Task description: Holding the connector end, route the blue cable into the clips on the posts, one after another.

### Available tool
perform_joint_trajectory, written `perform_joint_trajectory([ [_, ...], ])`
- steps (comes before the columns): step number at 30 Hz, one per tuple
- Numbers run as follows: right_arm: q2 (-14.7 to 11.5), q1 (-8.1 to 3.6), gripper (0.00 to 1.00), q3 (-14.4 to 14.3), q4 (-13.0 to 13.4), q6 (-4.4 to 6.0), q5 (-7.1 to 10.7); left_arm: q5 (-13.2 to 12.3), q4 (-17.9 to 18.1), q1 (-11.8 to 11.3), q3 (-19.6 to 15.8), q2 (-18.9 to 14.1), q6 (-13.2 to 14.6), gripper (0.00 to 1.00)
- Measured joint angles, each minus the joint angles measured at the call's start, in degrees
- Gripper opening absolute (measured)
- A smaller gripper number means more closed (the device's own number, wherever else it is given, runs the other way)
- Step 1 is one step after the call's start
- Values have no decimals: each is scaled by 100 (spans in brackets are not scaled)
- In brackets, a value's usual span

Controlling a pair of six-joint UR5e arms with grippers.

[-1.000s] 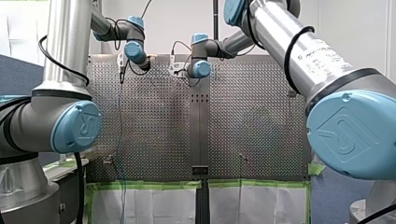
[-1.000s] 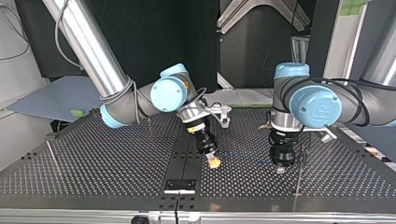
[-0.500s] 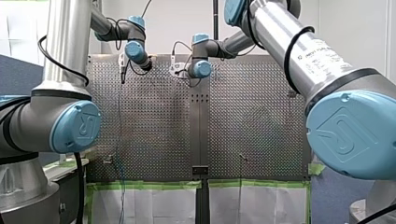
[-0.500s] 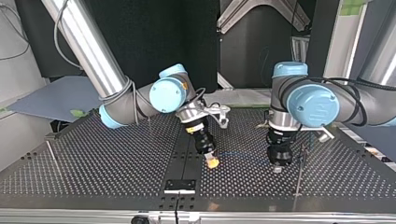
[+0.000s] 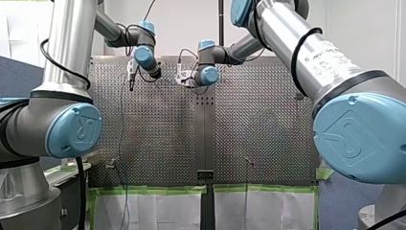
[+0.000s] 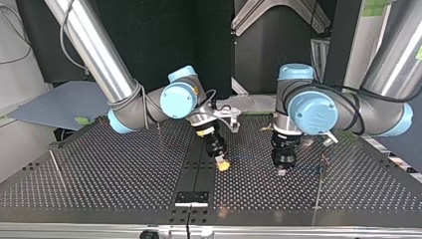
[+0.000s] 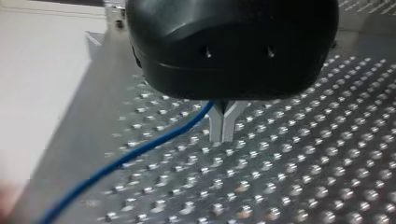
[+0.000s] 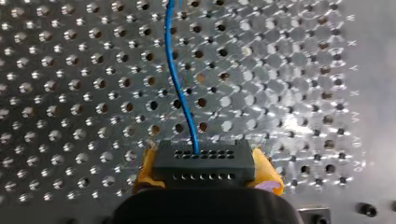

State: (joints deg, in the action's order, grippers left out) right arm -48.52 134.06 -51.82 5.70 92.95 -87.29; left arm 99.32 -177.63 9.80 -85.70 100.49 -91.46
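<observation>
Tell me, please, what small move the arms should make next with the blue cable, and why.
Probably move both grippers together toward the back left of the top view, away from the thin post at its right, to bring the span to its clip. My right gripper holds the connector between yellow pads, my left gripper is shut on the blue cable, and the post stands just beyond it.

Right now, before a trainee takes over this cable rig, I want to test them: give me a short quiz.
1. True or false: my right gripper holds the black connector between yellow pads.
2. My left gripper pinches: A) the blue cable; B) the connector; C) a post.
3. Fill in: the table is ____ with holes.
Key: 1 true; 2 A; 3 perforated.
</observation>
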Motion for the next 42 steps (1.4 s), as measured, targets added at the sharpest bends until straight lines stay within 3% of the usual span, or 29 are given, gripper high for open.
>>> perform_joint_trajectory([
  [13,3,-83,0,-378,29,-12,-171,257,-3,322,-77,219,-172,2],
  [23,3,-235,0,-877,156,-141,-250,418,160,544,-229,251,-215,2],
  [31,4,-299,0,-1035,246,-207,-254,504,210,702,-233,394,-190,2],
  [42,7,-432,0,-1463,674,-170,-240,744,367,912,-234,668,-203,2],
])
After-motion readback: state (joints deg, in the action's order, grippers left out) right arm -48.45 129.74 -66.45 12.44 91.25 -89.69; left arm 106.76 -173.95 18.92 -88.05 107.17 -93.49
